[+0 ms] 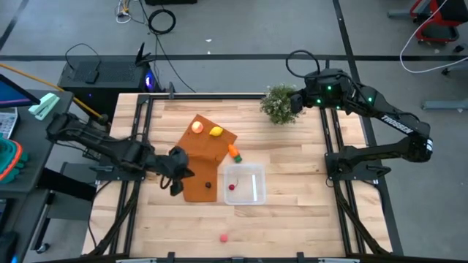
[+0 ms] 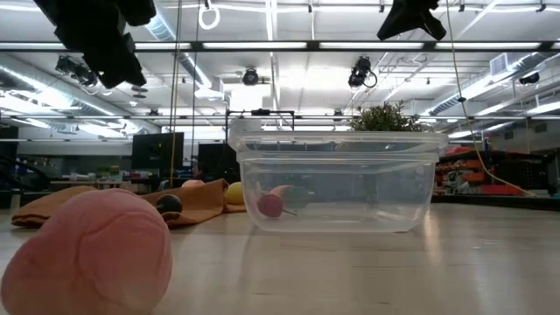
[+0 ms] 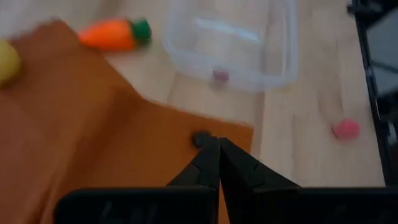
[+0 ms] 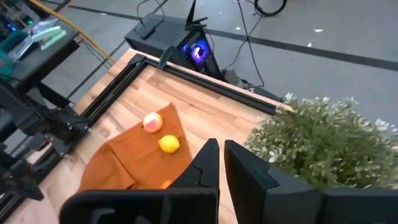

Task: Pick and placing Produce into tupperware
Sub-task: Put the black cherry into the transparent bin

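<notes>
The clear tupperware point(image 1: 261, 187) stands mid-table with a small red-pink piece point(image 1: 232, 186) on its floor. On the orange-brown cloth point(image 1: 201, 157) lie the red-yellow fruit point(image 1: 197, 126), the lemon point(image 1: 216, 132) and the small dark piece point(image 1: 208, 185). The carrot point(image 1: 234, 152) lies at the cloth's right edge, beside the tupperware. A pink piece point(image 1: 224, 237) sits on the bare wood near the front edge. My left gripper point(image 3: 217, 146) hangs shut and empty above the cloth's left part, pointing toward the dark piece point(image 3: 201, 138). My right gripper point(image 4: 221, 151) is shut and raised at the far right by the plant.
A bushy green potted plant point(image 1: 280, 104) stands at the table's far edge, just in front of my right gripper. Black frame rails point(image 1: 333, 146) run along the table's left and right sides. In the low view the pink piece point(image 2: 87, 258) fills the near left.
</notes>
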### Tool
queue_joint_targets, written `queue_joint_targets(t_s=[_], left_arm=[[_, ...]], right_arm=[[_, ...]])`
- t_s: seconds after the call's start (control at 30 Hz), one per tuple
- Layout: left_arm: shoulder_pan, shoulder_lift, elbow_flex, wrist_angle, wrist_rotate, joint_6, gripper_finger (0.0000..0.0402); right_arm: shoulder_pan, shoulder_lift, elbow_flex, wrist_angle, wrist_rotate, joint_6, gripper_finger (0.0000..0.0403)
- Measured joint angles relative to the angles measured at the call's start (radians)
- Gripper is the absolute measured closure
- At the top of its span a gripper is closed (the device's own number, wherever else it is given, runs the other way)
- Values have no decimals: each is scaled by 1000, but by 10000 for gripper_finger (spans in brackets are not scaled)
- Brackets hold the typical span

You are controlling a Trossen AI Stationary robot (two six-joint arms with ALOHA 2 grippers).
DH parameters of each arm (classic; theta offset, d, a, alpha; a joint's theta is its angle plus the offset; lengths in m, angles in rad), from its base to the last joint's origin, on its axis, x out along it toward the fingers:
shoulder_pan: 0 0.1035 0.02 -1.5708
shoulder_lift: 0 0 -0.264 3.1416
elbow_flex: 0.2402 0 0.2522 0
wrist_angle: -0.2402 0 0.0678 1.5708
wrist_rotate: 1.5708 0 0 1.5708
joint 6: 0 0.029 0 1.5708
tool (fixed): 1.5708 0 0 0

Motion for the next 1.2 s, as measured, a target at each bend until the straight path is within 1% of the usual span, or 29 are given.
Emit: queue_joint_targets(t_s=[0.13,0.2,0.43,0.6,0.77,0.87,0.97,1.07,1.2], left_arm=[[49,58,3,-1,165,20,373],[66,94,25,8,209,46,365],[112,286,165,-27,217,179,344],[132,455,288,-116,220,264,329],[149,606,451,-265,220,328,310],[160,685,537,-340,222,300,300],[166,752,589,-375,228,268,293],[171,789,606,-397,234,208,289],[171,819,605,-412,235,87,276]], right_arm=[[23,1,0,-15,1,33,401],[35,3,0,-23,2,46,401],[60,13,0,-19,3,45,401],[61,17,0,-23,2,32,401],[61,16,0,-27,-1,3,401],[61,16,0,-30,-3,-13,401],[61,16,0,-36,-5,-18,401],[61,16,0,-38,-5,-22,401],[61,16,0,-38,-6,-22,401]])
